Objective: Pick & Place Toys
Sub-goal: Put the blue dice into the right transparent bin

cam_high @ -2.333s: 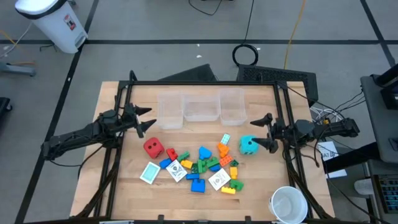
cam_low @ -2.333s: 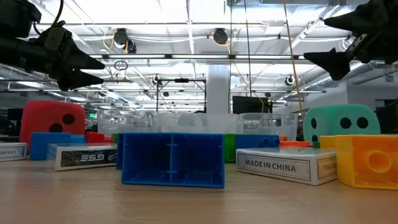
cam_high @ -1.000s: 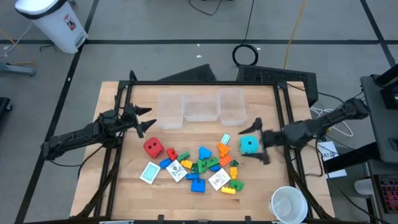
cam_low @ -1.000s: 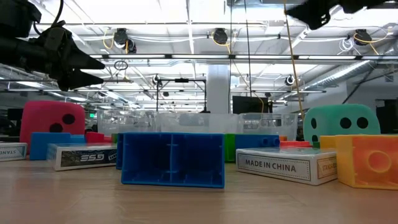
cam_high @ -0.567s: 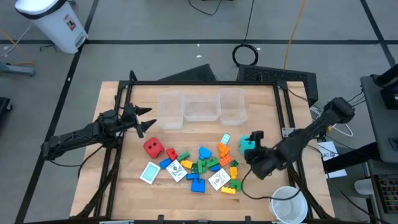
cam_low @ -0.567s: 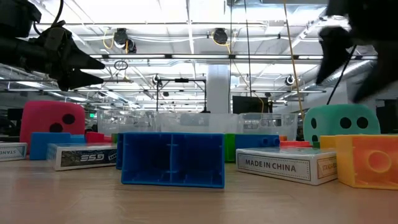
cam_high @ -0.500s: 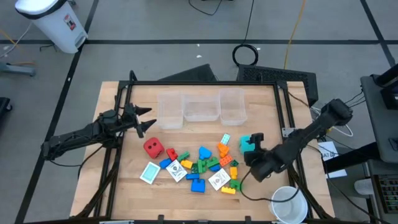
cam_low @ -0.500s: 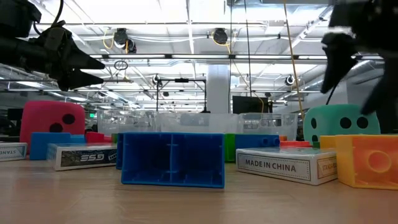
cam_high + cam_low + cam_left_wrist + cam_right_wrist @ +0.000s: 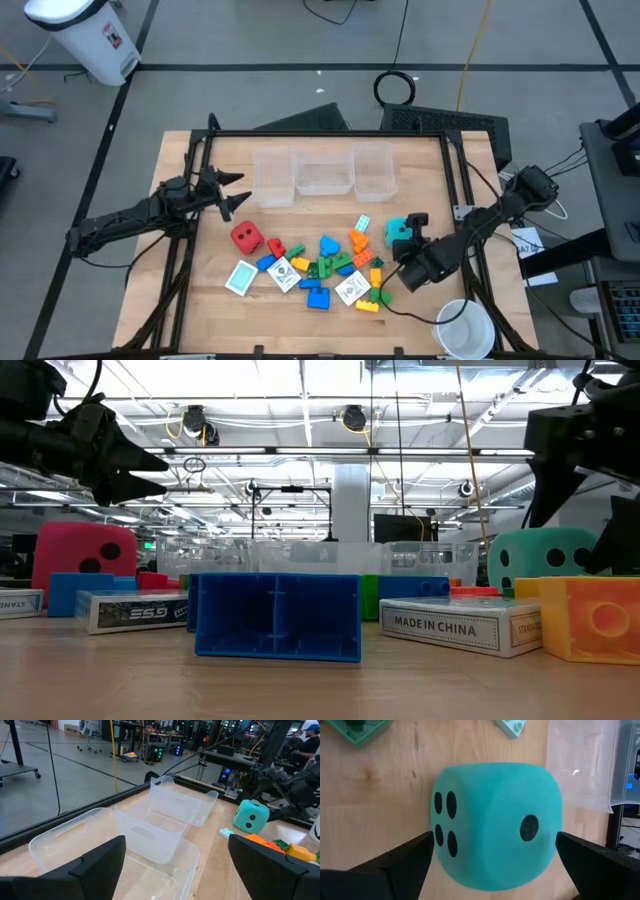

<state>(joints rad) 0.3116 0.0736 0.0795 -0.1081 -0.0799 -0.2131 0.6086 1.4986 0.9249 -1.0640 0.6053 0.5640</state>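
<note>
A cyan dotted die (image 9: 396,231) rests on the table right of a pile of coloured bricks (image 9: 335,263). My right gripper (image 9: 409,229) points down over it, open. Its fingers (image 9: 395,865) stand on either side of the die (image 9: 495,822), just above it in the low view (image 9: 580,510); I see no touch. A red die (image 9: 246,237) and white and teal cards (image 9: 241,277) lie at the pile's left. My left gripper (image 9: 236,196) hangs open and empty above the table's left part, near the bins.
Three clear plastic bins (image 9: 322,172) stand in a row at the table's far side. A white round cup (image 9: 463,328) stands at the near right corner, close to my right arm. A small teal brick (image 9: 362,222) lies just left of the cyan die.
My right arm has swung in from the table's right edge, tipped its open gripper from level to pointing down, and come down over the cyan die. The die stays where it was.
</note>
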